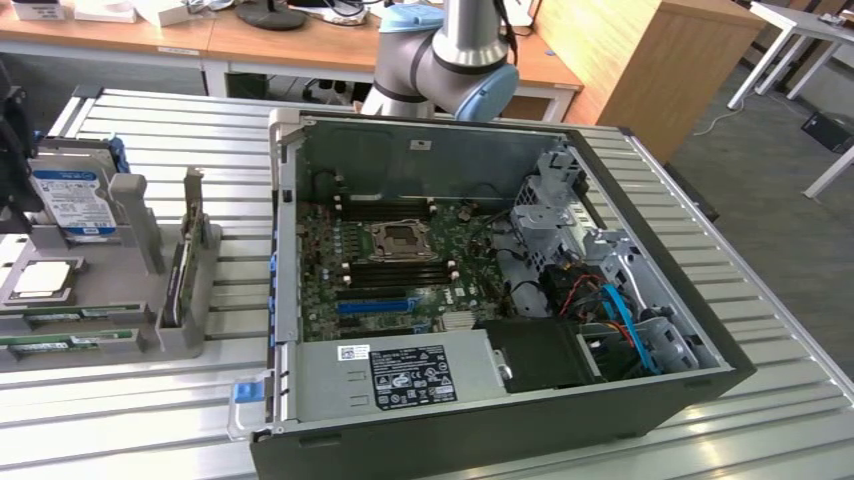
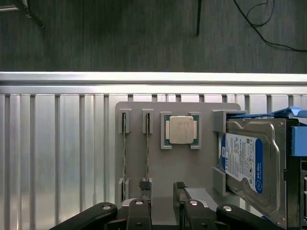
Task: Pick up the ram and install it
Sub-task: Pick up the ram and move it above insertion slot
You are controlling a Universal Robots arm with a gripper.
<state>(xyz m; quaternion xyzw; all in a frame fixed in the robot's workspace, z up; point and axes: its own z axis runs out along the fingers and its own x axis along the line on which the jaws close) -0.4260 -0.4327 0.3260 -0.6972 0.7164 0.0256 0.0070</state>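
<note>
**Lining up over the ram, open and empty**

Hovering above the grey fixture [image 2: 192, 165] on the slatted desk [image 2: 48, 143], with the end effector [image 2: 161, 188] spread apart and gripping nothing. Looking straight down on the ram [image 2: 147, 148], standing on edge in end brackets along the fixture's side farthest from the hard drive [image 2: 244, 163]. Sitting just beside a second stick [image 2: 124, 148] and near the CPU [image 2: 181, 129]. Leaving the install into the open PC case [image 1: 534, 300] not yet done.

Judging this as the approach to the pick. Appearing to sit with one of the fingers [image 2: 144, 191] over the ram's near end rather than astride it, so worth shifting sideways until both are straddling the thin edge evenly. Worth aiming at mid-length, clear of the brackets, and keeping the descent straight, avoiding a nudge to the second stick or a tilt in the brackets.

Running its long axis parallel to the desk's slats and square to the desk's edge beyond the fixture. Pointing one end at that edge and the other towards the end effector. Showing only the thin top edge upward, broad faces turned towards the second stick and the CPU.
</note>
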